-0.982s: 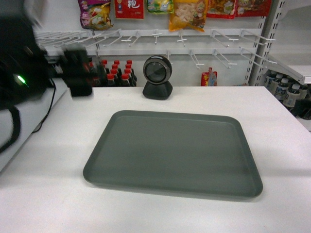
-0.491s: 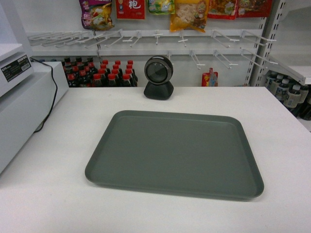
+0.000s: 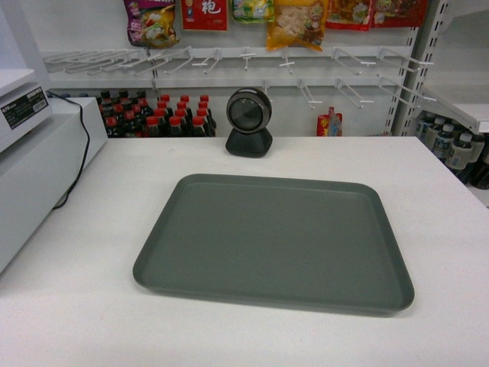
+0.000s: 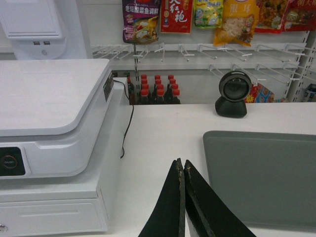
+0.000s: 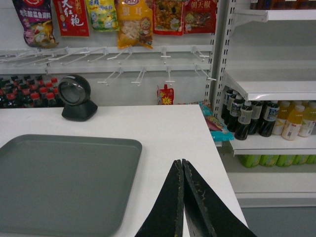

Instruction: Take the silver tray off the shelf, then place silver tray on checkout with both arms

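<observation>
The silver tray [image 3: 276, 241] lies flat on the white checkout [image 3: 99, 306], in front of the black round scanner [image 3: 247, 122]. It also shows as the silver tray [image 4: 266, 177] in the left wrist view and the tray [image 5: 59, 182] in the right wrist view. My left gripper [image 4: 181, 163] is shut with nothing in it, above the counter just left of the tray's left rim. My right gripper [image 5: 180, 162] is shut and empty, over the counter to the right of the tray. Neither arm appears in the head view. A white shelf [image 5: 266, 89] stands at the right.
A white cash register [image 4: 49, 123] with a black cable [image 4: 127, 121] sits left of the tray. Dark red-capped bottles [image 3: 168, 115] stand behind the counter under hook rails [image 3: 252, 61] with snack bags. Drink bottles [image 5: 261, 118] fill the right shelf beyond the counter's right edge [image 5: 217, 158].
A second ago a black arm blurred the head view's left side; it has left that view. The register now shows there. The tray has stayed put.
</observation>
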